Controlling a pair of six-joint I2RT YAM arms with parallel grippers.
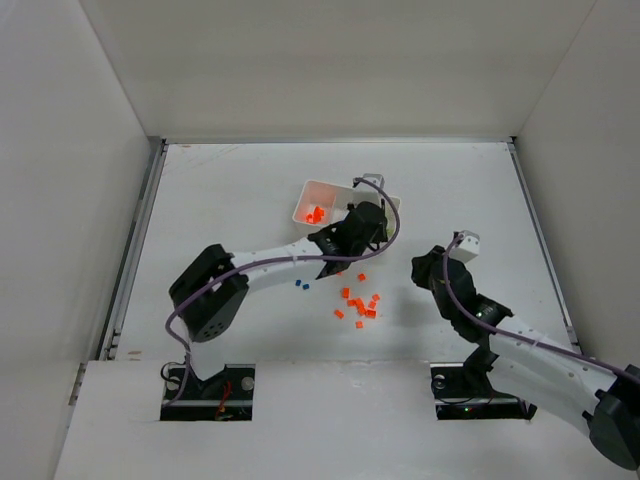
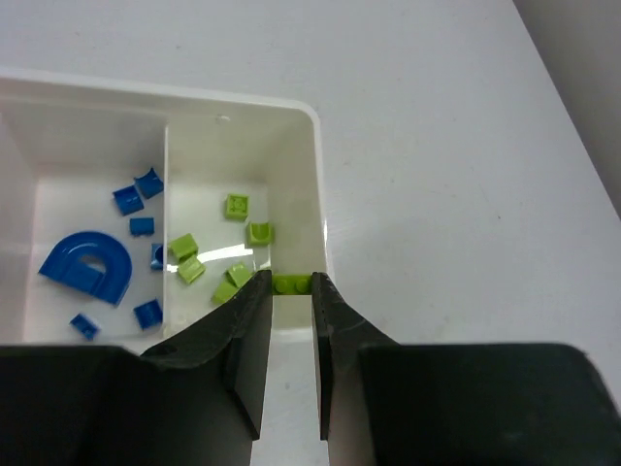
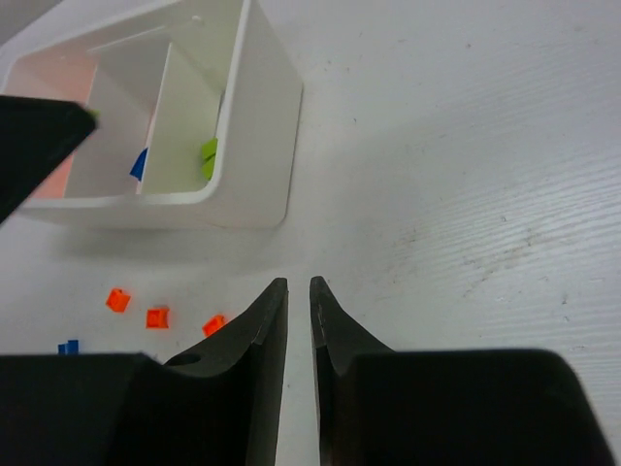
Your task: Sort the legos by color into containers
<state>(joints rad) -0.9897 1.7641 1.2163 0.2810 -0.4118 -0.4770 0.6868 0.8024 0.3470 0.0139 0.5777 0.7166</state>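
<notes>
Beside the tray (image 1: 310, 190), loose legos (image 1: 358, 303) lie, apparently unobstructed.

Loose legos (image 1: 356, 303) on table (image 1: 230, 190), before tray (image 1: 308, 189).

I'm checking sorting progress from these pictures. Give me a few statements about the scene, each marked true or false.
1. The left gripper holds a green piece over the tray. True.
2. The compartment with green pieces also holds orange ones. False: only green shows there.
3. Orange pieces lie loose on the table. True.
4. The right gripper holds a blue piece. False: nothing shows between its fingers.
5. The blue compartment holds one large curved piece. True.
6. Every blue piece is in the tray. False: blue pieces lie on the table.
</notes>
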